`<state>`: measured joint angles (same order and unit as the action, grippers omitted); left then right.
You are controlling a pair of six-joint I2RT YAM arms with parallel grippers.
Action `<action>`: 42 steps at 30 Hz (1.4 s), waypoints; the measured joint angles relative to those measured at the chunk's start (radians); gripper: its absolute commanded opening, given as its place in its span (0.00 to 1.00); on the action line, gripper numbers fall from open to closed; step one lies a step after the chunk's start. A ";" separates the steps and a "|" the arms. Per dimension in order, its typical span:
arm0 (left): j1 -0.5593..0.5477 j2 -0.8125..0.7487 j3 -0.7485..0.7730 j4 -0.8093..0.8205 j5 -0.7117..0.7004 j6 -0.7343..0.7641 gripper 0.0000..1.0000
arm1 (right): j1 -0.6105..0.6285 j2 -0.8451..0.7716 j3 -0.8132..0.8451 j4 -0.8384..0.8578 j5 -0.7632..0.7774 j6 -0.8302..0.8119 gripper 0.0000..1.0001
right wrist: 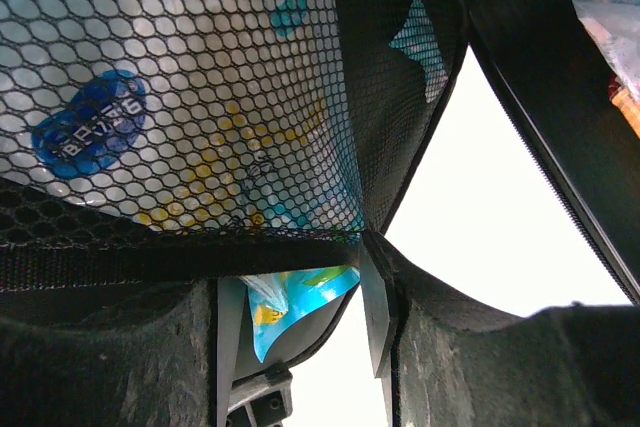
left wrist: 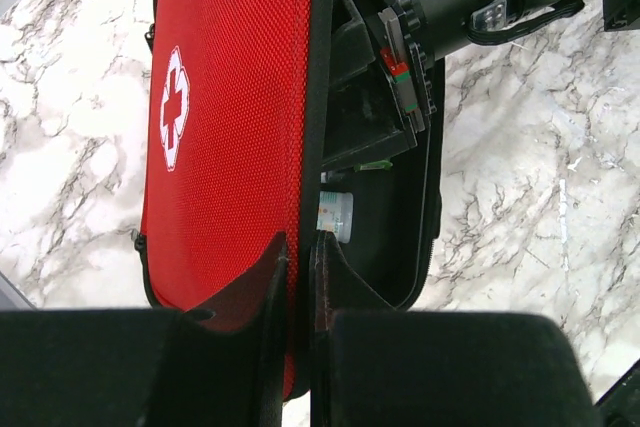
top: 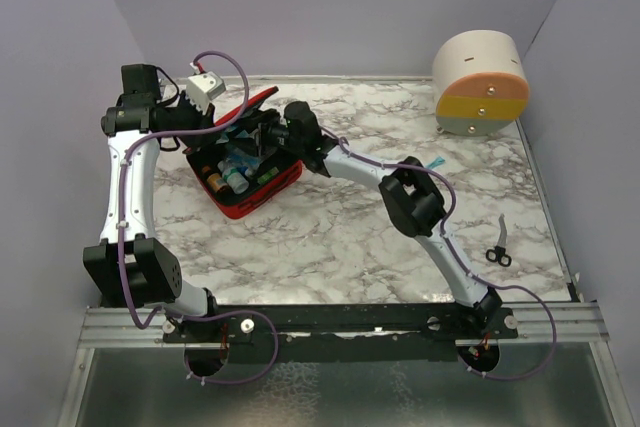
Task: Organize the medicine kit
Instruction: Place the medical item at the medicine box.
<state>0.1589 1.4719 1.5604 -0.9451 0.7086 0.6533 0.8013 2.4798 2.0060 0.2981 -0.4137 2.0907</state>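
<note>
The medicine kit (top: 256, 199) lies open on the left half of the counter (top: 350, 242), nearer the far edge than the near one and well away from the right edge. Its red lid is raised and tilted back toward the far left corner.

The left gripper (top: 212, 97) is at the lid's free edge. In the left wrist view the left gripper (left wrist: 298, 265) is closed on that edge, with red fabric and black trim pinched between its fingers (left wrist: 268, 282). The white cross (left wrist: 173, 107) on the medicine kit (left wrist: 235, 147) faces outward. A small white bottle (left wrist: 336, 215) shows in the black interior.

The right gripper (top: 273, 133) reaches into the open case from the right, just above the bottles (top: 230, 177) packed in the base. From the right wrist, the right gripper (right wrist: 296, 269) sits close under a black mesh pocket (right wrist: 180, 77) holding printed packets. Its jaws stand partly apart with a blue-and-yellow sachet (right wrist: 290, 309) between them; whether they grip it cannot be told.

A round cream, orange, yellow and grey container (top: 481, 82) stands at the far right corner. Scissors (top: 498, 251) lie near the right edge.
</note>
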 measured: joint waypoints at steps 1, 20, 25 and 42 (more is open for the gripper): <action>-0.002 0.000 -0.001 -0.005 0.002 0.000 0.00 | 0.001 -0.006 -0.013 0.006 0.000 0.000 0.48; -0.004 0.007 0.027 -0.018 0.001 -0.005 0.00 | -0.068 -0.258 -0.070 -0.338 -0.022 -0.413 0.46; -0.004 0.031 0.063 -0.039 0.002 -0.010 0.00 | -0.092 -0.343 -0.090 -0.380 -0.021 -0.517 0.41; 0.001 0.079 0.144 -0.060 -0.002 -0.043 0.00 | -0.089 -0.231 0.157 -0.584 -0.027 -0.728 0.25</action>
<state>0.1596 1.5513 1.7046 -1.0054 0.7063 0.6102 0.7120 2.2486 2.1632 -0.2859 -0.4404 1.3624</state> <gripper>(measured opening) 0.097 0.235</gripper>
